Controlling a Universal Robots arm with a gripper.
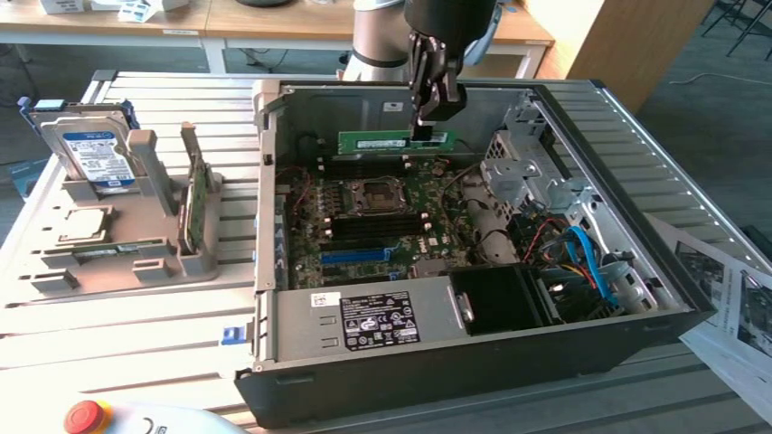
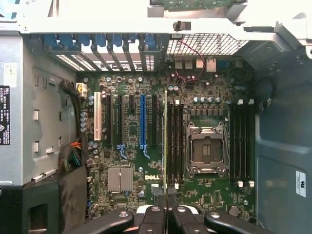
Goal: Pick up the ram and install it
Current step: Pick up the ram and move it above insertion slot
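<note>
As it hangs in the open black computer case (image 1: 483, 362), the black gripper (image 1: 431, 132) clamps the long, thin green ram (image 1: 376, 142). The ram sits level above the green motherboard (image 1: 417, 194).

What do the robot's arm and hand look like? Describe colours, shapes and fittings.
The arm is a smooth silver-grey cylinder leading into a black wrist section. The hand is black, built from curved, jointed link bars that narrow to two slim fingers. Round silver pivot pins sit on the links.
</note>
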